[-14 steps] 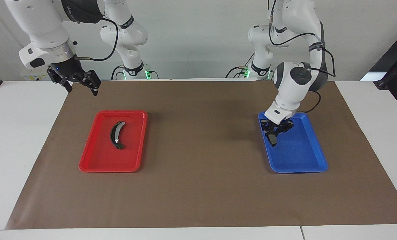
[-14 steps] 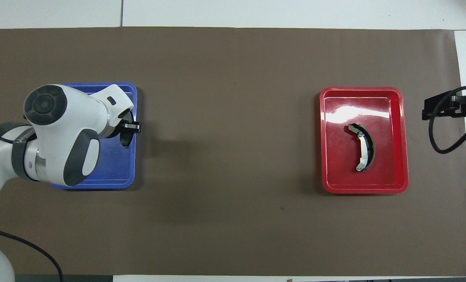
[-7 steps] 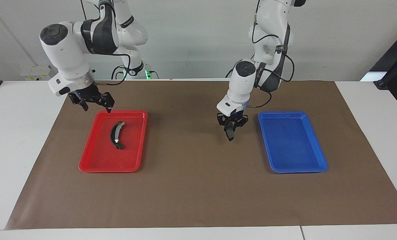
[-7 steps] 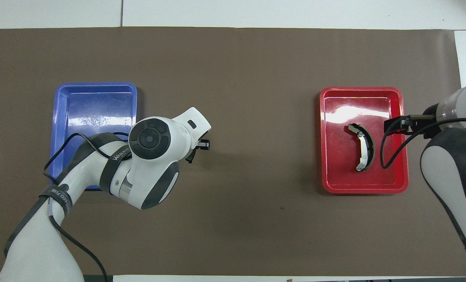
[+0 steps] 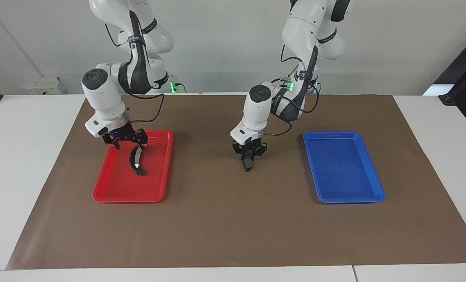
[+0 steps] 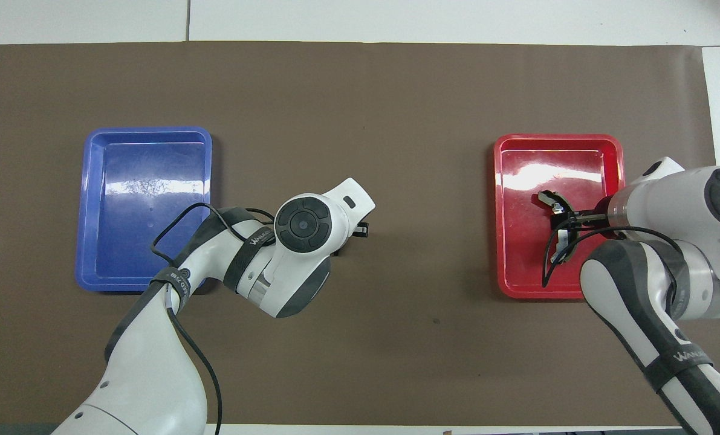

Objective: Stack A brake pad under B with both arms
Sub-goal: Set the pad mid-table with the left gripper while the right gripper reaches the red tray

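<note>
The short dark A brake pad (image 5: 248, 165) hangs on edge from my left gripper (image 5: 249, 154), which is shut on it just above the brown mat (image 5: 233, 219) between the two trays. In the overhead view the left wrist hides the pad and only a bit of the left gripper (image 6: 360, 229) shows. B, the long curved brake shoe (image 5: 135, 160) with a silver inner rim, lies in the red tray (image 5: 154, 176). My right gripper (image 5: 130, 144) is open, low over the shoe's middle. The right gripper (image 6: 568, 216) covers the middle of the shoe (image 6: 552, 200) from above.
A blue tray (image 5: 346, 168) with nothing in it lies toward the left arm's end of the table and shows in the overhead view (image 6: 145, 205). The red tray (image 6: 523, 241) lies toward the right arm's end. White table borders the mat.
My left gripper carried the pad out of the blue tray to over the mat's middle. My right gripper came down from beside the mat to over the shoe in the red tray.
</note>
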### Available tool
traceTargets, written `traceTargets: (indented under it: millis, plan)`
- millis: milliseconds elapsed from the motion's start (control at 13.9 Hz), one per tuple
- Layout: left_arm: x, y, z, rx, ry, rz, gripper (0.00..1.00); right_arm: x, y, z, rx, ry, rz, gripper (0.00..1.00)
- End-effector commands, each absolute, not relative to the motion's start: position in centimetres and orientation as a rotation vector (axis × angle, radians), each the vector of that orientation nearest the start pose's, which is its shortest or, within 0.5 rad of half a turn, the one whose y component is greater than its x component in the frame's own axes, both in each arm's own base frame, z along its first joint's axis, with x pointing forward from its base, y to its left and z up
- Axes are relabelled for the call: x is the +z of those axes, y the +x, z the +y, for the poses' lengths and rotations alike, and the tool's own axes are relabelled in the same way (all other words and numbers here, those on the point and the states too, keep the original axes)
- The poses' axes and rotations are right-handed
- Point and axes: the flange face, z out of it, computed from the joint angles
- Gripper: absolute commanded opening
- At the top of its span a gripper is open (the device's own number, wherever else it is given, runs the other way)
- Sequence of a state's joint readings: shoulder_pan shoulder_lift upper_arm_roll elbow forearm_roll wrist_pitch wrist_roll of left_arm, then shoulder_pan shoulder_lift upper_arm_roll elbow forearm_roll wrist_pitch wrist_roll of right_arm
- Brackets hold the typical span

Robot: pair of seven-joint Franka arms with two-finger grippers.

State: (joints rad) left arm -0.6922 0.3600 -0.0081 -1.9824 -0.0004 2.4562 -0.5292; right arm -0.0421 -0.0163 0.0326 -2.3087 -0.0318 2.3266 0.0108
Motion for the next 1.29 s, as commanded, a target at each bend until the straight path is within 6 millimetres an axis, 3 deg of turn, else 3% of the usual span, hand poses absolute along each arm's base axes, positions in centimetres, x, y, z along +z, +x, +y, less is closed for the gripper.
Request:
traceTargets:
  millis: [0, 72, 143, 215, 359, 502, 646, 717, 1219]
  plan:
    - [30.2, 48.2, -40.0, -0.173, -3.213, 0.240, 0.64, 34.5, 51.0, -1.0, -0.075, -3.152, -0.030, 1.00]
    - [30.2, 48.4, -39.9, -0.174, -3.212, 0.235, 0.94, 33.3, 51.3, -1.2, -0.070, -3.151, -0.030, 1.00]
    - [30.6, 48.5, -39.7, -0.176, -3.213, 0.237, 1.00, 32.1, 51.4, -1.0, -0.070, -3.150, -0.035, 1.00]
    - [31.2, 48.7, -39.5, -0.183, -3.215, 0.230, 1.00, 31.6, 51.5, -1.0, -0.087, -3.149, -0.036, 1.00]
    - [33.9, 49.4, -38.1, -0.223, -3.228, 0.193, 1.00, 30.1, 51.6, -1.3, -0.065, -3.148, -0.031, 1.00]
    - [37.8, 50.5, -34.6, -0.197, -3.219, 0.126, 1.00, 29.8, 51.6, -1.7, -0.051, -3.148, -0.016, 1.00]
    - [40.2, 51.3, -31.1, -0.149, -3.197, 0.113, 1.00, 30.0, 51.7, -1.7, -0.056, -3.140, 0.003, 1.00]
    - [41.5, 52.5, -28.3, -0.150, -3.192, 0.113, 1.00, 30.0, 51.7, -1.7, -0.059, -3.113, 0.055, 0.99]
    - [47.1, 55.2, -11.1, -0.031, -3.149, 0.221, 1.00, 29.9, 51.6, -2.5, -0.052, -3.099, 0.006, 0.88]
